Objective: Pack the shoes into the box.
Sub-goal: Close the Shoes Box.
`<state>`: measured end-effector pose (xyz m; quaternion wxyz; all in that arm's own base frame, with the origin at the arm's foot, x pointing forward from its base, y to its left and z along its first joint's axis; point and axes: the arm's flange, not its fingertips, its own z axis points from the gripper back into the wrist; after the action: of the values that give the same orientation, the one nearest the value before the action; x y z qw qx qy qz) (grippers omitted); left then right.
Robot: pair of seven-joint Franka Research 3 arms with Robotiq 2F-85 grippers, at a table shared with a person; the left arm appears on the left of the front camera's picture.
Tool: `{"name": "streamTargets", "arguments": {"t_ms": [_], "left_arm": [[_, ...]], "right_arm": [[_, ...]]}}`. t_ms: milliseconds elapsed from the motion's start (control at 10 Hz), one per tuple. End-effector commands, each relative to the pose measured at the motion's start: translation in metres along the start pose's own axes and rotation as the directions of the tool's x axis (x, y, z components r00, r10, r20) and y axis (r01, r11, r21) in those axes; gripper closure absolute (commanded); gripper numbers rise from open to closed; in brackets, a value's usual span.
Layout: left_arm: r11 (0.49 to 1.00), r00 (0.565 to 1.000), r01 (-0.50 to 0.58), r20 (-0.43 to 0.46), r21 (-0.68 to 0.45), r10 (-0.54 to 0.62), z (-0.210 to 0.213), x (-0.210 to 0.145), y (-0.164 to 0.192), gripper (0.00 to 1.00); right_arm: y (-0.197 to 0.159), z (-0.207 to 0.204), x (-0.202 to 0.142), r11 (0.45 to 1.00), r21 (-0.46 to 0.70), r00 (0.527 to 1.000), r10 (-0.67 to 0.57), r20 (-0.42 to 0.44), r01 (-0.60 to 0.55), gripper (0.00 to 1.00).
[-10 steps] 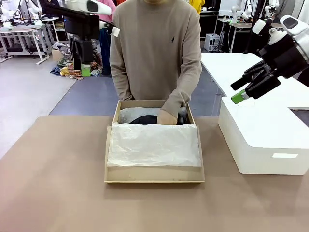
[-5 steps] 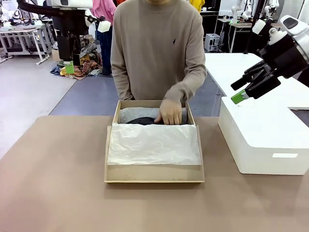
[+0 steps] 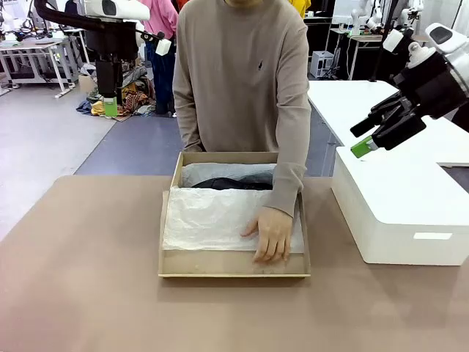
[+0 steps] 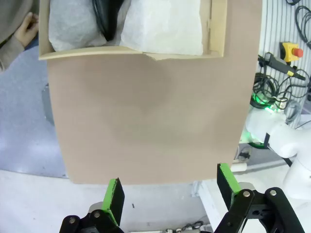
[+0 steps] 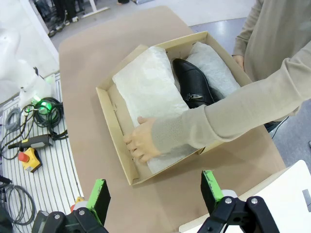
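Pressing palm-down on the tissue paper (image 3: 212, 220), the person's hand (image 3: 271, 233) sits at the near right corner of the box (image 3: 234, 265), lower centre of the front view. Box is open, mid-table (image 3: 88, 279), w/ the tissue covering its near half. Shoes (image 3: 231, 183) are inside the box at the far end, black & glossy, partly tucked under the tissue; in the right wrist view one shoe shows clearly, a buckle strap on its side, lying between two tissue wads. Can't tell how the 2nd shoe lies. Person's sleeve (image 3: 289, 183) crosses over the box's right side. Other hand (image 5: 238, 60) hangs by the box's far edge, upper right of the right wrist view.

Left claw (image 3: 110, 106) is up in the upper left of the front view, well clear of the table, pointing down; released, fingers spread wide w/ nothing between them. Right claw (image 3: 363, 139) hangs at the right edge, above the big white box (image 3: 396, 213) beside the shoebox; also released, pads far apart, nothing held. Neither claw touches the box or shoes.
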<state>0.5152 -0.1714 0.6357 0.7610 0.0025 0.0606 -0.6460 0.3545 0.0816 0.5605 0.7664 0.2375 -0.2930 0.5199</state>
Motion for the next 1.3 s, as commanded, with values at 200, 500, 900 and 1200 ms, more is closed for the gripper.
{"name": "streamTargets", "arguments": {"t_ms": [200, 500, 900, 1200], "left_arm": [[0.989, 0.988, 0.142, 0.065, -0.039, -0.140, -0.005, -0.015, 0.009, 0.00], [0.983, 0.977, 0.182, 0.109, 0.007, -0.181, -0.001, -0.035, 0.013, 0.19], [0.971, 0.953, 0.233, 0.184, 0.056, -0.240, -0.001, -0.053, 0.022, 0.96], [0.966, 0.939, 0.251, 0.225, 0.069, -0.260, -0.003, -0.067, 0.030, 1.00]], "right_arm": [[-0.002, -0.002, 0.001, 1.000, 0.013, 0.999, 0.019, 0.037, -0.020, 0.00], [-0.002, -0.002, 0.001, 1.000, 0.013, 0.999, 0.019, 0.037, -0.020, 0.00], [-0.002, -0.002, 0.001, 1.000, 0.013, 0.999, 0.019, 0.037, -0.020, 0.00], [-0.002, -0.002, 0.001, 1.000, 0.013, 0.999, 0.019, 0.037, -0.020, 0.00]]}}
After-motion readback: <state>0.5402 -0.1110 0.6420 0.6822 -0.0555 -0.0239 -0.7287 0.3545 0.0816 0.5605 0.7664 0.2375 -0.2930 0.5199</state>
